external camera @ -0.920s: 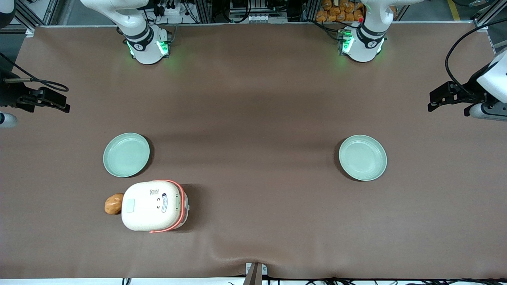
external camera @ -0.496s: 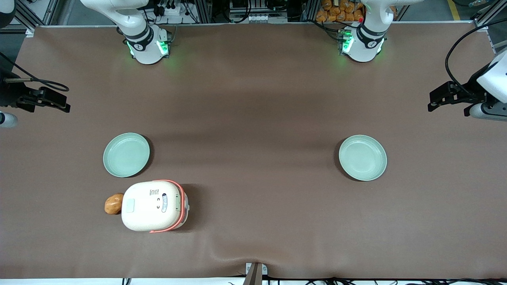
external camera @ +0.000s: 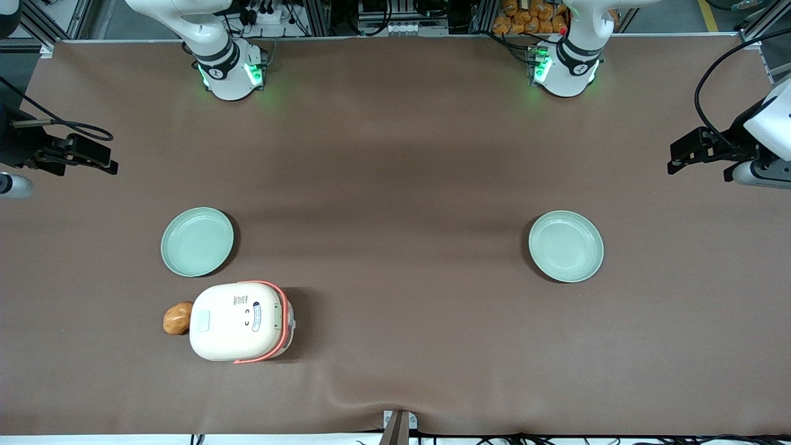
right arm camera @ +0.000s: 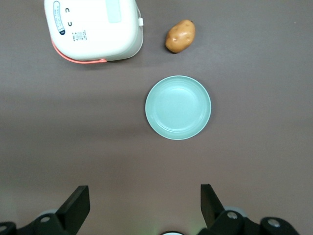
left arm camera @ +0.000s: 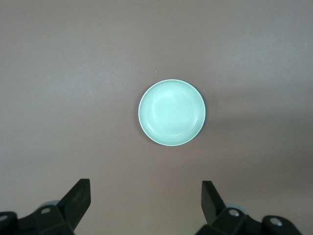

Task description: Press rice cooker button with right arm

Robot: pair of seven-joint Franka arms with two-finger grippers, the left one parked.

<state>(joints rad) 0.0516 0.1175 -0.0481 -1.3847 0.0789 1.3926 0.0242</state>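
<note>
The rice cooker (external camera: 238,321) is cream-white with an orange-red handle band and stands near the front camera at the working arm's end of the table. Its button (external camera: 203,321) is a pale grey-white pad on the lid, on the side next to a potato. The cooker (right arm camera: 93,29) and its button (right arm camera: 113,11) also show in the right wrist view. The right arm's gripper (external camera: 102,162) hangs at the table's edge, farther from the front camera than the cooker and well apart from it. In the wrist view the gripper (right arm camera: 145,196) is open and empty.
A brown potato (external camera: 177,317) lies against the cooker and also shows in the right wrist view (right arm camera: 180,35). A green plate (external camera: 197,241) sits just farther from the camera than the cooker. A second green plate (external camera: 565,246) lies toward the parked arm's end.
The right arm's gripper has shifted a little inward over the table. The cooker, potato and plates have not moved.
</note>
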